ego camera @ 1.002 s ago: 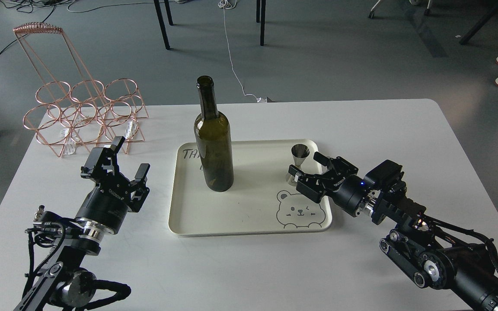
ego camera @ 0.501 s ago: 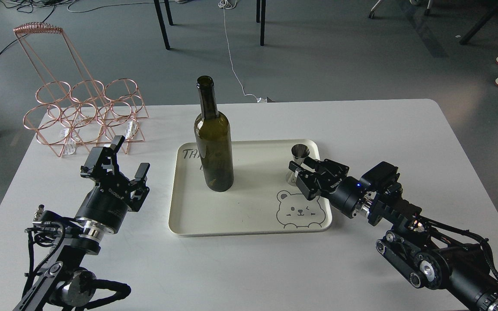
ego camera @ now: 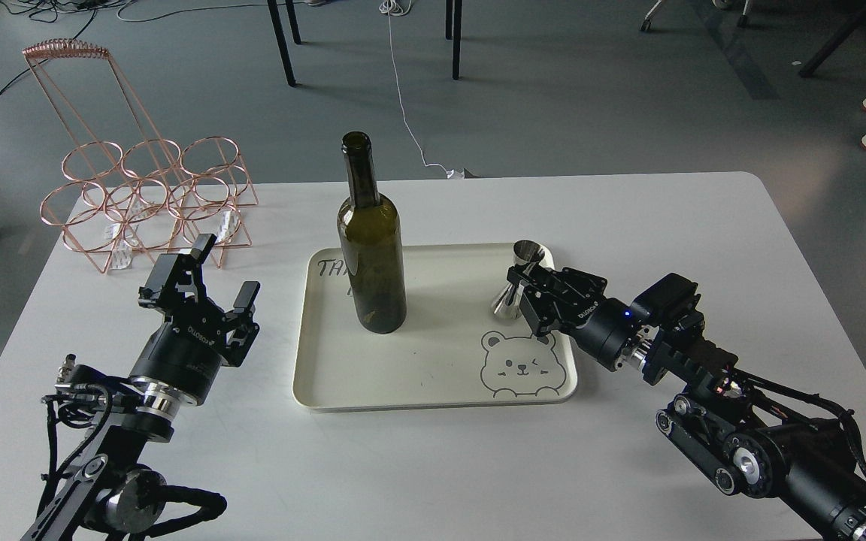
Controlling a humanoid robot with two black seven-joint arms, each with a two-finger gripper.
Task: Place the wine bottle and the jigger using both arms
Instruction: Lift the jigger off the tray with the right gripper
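Note:
The wine bottle (ego camera: 371,255), dark olive-green and uncorked, stands upright on the left part of the cream tray (ego camera: 433,402). The small silver jigger (ego camera: 514,289) is at the tray's right side, tilted with its top leaning right. My right gripper (ego camera: 525,291) is shut on the jigger's waist, reaching in from the right. My left gripper (ego camera: 226,269) is open and empty above the table, left of the tray and apart from the bottle.
A copper wire bottle rack (ego camera: 140,203) stands at the table's back left corner. The white table (ego camera: 666,225) ends just behind the bottle and at the right. Chair legs and cables are on the floor beyond.
My right gripper moved in from the right and closed on the jigger, which now tilts and sits slightly higher. The left arm and the bottle have hardly moved.

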